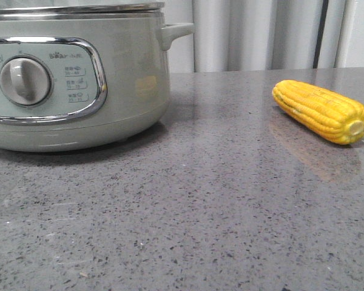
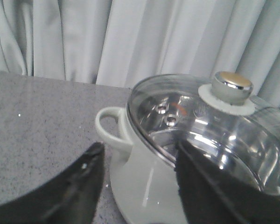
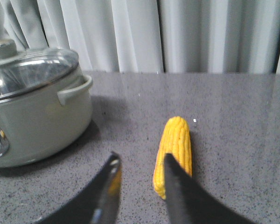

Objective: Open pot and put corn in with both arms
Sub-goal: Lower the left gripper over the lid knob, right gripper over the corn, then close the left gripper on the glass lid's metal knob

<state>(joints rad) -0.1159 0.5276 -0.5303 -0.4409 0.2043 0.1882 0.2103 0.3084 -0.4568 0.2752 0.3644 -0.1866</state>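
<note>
The pale grey-green pot (image 1: 127,73) stands at the left of the table, its glass lid (image 2: 210,126) with a chrome knob (image 2: 231,86) closed on it. It also shows in the right wrist view (image 3: 37,121). The yellow corn (image 1: 321,111) lies on the table at the right, also seen in the right wrist view (image 3: 175,149). My left gripper (image 2: 139,154) is open and empty short of the pot, facing its side handle (image 2: 109,128). My right gripper (image 3: 141,161) is open and empty above the table, well short of the corn. Neither gripper shows in the front view.
A grey speckled counter (image 1: 200,212) carries everything. Pale curtains (image 1: 261,33) hang close behind the table's far edge. The pot's control panel with its dial (image 1: 25,80) faces the front.
</note>
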